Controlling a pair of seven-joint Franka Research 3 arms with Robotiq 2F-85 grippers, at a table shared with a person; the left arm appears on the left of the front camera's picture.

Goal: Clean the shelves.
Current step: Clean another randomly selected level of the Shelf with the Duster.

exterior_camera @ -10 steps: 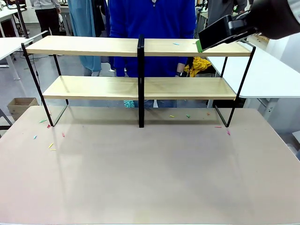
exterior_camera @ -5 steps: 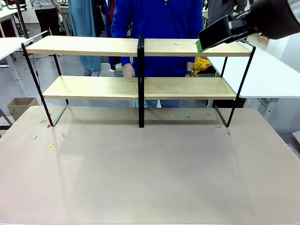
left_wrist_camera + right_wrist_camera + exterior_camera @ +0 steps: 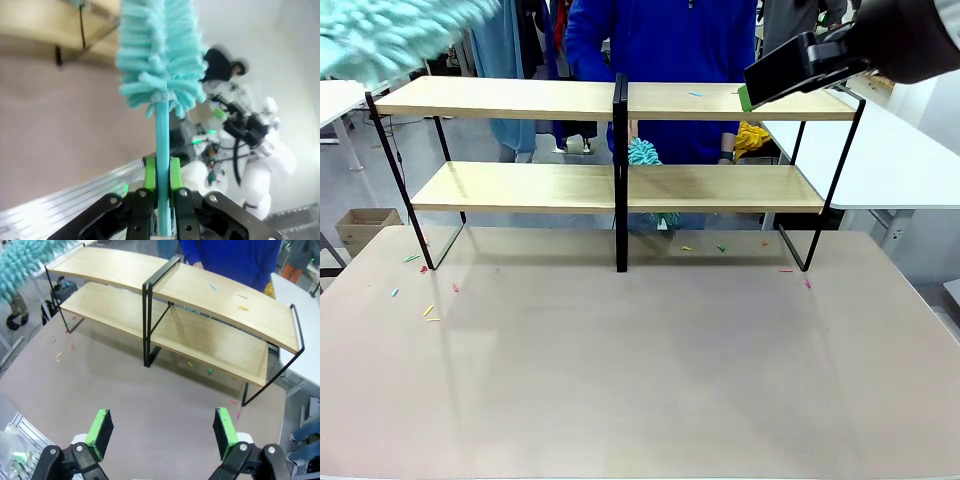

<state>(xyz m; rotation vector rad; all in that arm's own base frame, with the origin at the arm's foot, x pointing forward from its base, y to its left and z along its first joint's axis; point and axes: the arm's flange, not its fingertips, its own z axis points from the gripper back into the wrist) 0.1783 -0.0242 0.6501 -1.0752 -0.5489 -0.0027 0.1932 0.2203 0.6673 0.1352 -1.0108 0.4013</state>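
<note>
The shelves (image 3: 500,97) stand across the far half of the table, two light wooden boards in a black frame; they also show in the right wrist view (image 3: 115,270). My left gripper (image 3: 161,172) is shut on the thin handle of a fluffy teal duster (image 3: 160,55). That duster's head appears blurred above the shelves' left end (image 3: 390,35) and at the corner of the right wrist view (image 3: 22,262). My right gripper (image 3: 162,432) is open and holds nothing, high in front of the shelves' right half (image 3: 790,70).
A person in a blue top (image 3: 660,50) stands behind the shelves, with a second teal duster (image 3: 643,153) by the centre post. Small coloured scraps lie on the table (image 3: 428,310), under the shelves (image 3: 720,247) and on the top board (image 3: 242,307). A white table (image 3: 890,150) adjoins at right.
The teal duster in my left gripper has swung into the front view at top left. The person has raised the other duster from below the lower board to behind the centre post.
</note>
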